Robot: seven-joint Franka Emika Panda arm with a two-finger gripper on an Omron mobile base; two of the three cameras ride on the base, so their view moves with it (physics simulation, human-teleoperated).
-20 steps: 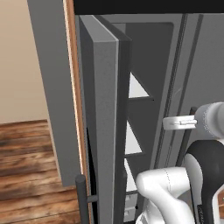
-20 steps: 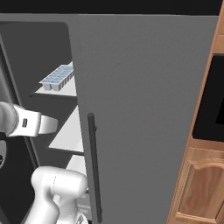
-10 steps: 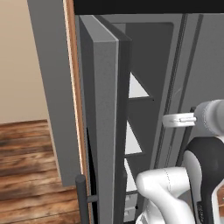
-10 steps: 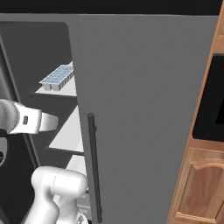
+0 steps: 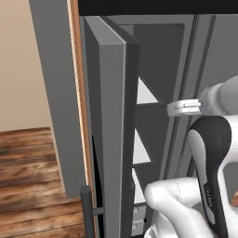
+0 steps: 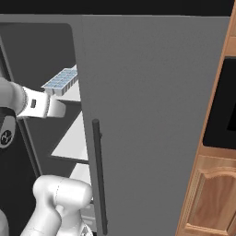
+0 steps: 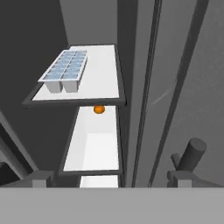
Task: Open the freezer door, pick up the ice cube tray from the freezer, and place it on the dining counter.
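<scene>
The freezer door (image 5: 113, 139) stands swung open, seen edge-on, with its dark bar handle (image 5: 86, 210) low down. Inside the freezer (image 7: 83, 26) the ice cube tray (image 7: 65, 70), pale with blue cells, rests on the upper white shelf (image 7: 103, 83). The tray (image 6: 61, 80) sits at the shelf's front edge. My gripper (image 5: 178, 108) is open and empty, in front of the open freezer. It hangs a little below the tray (image 6: 59, 109) and short of it. Its fingertips (image 7: 42, 177) are spread wide apart. The dining counter is out of view.
The plain grey fridge door (image 6: 156, 120) with its dark handle (image 6: 98, 175) stays closed to the right of the opening. A small orange thing (image 7: 99, 109) lies on a lower shelf. A wood cabinet (image 6: 212, 193) is at the far right, wooden floor (image 5: 32, 176) at the left.
My gripper has risen and reached a little further towards the freezer shelves. It is still open. The doors and the tray have not moved.
</scene>
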